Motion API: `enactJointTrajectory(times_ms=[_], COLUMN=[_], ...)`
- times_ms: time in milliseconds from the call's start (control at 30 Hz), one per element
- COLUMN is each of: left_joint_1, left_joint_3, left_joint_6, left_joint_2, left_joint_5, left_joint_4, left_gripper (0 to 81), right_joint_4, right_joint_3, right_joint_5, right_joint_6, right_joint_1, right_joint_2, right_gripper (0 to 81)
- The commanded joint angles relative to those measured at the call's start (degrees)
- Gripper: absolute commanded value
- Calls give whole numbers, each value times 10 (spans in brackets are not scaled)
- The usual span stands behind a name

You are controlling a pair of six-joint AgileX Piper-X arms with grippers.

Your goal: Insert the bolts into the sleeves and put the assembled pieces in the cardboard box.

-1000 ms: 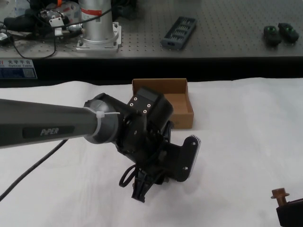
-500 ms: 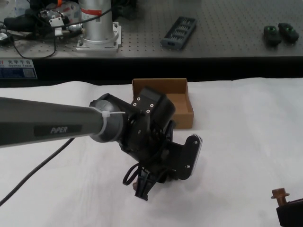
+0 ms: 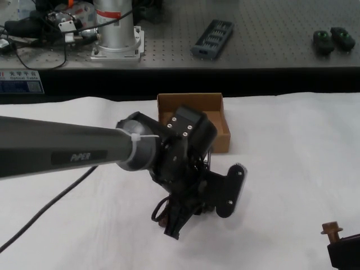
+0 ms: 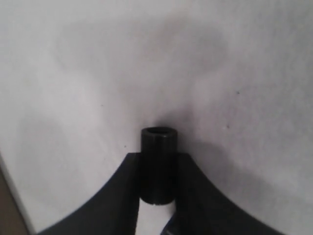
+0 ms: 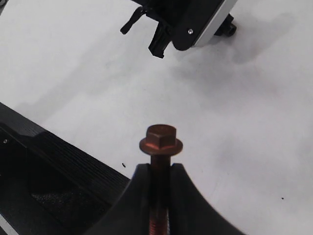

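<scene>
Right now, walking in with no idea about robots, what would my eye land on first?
The big dark left arm stretched across the white cloth, its left gripper shut on a small black sleeve. Next, the copper-coloured bolt, its head poking out of the right gripper at the near right of the bench, and the open cardboard box behind the left arm.

White lettering marks the left arm (image 3: 56,152) (the bench-edge label (image 3: 21,82) is too small to read).
</scene>
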Motion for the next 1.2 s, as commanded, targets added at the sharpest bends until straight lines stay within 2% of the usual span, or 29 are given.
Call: enactJointTrajectory(times_ms=[0, 100, 200, 367, 533, 700, 933, 1167], left_joint_1=[-21, -33, -40, -44, -44, -44, -44, -44], left_joint_3=[-2, -3, -3, -3, -3, -1, 17, 121], left_joint_6=[-6, -71, -186, -364, -505, -633, -683, -737], left_joint_2=[13, -7, -45, -134, -224, -299, -375, -465], left_joint_5=[-81, -136, -137, -88, -71, 21, 71, 106], left_joint_4=[27, 31, 67, 161, 232, 250, 251, 222], left_gripper=[6, 6, 6, 6, 6, 6, 6, 6], right_joint_4=[-9, -9, -9, -9, -36, -127, -264, -346], right_joint_3=[0, 0, 0, 0, 0, 0, 0, 0], right_joint_5=[-6, -6, -5, 1, 2, 2, 2, 2], right_joint_6=[-5, -5, -5, -5, 17, 60, 122, 168], right_joint_1=[2, 2, 2, 2, 2, 2, 2, 2], right_joint_2=[-5, -5, -5, -5, -5, -5, 16, 45], right_gripper=[19, 19, 19, 19, 19, 19, 19, 19])
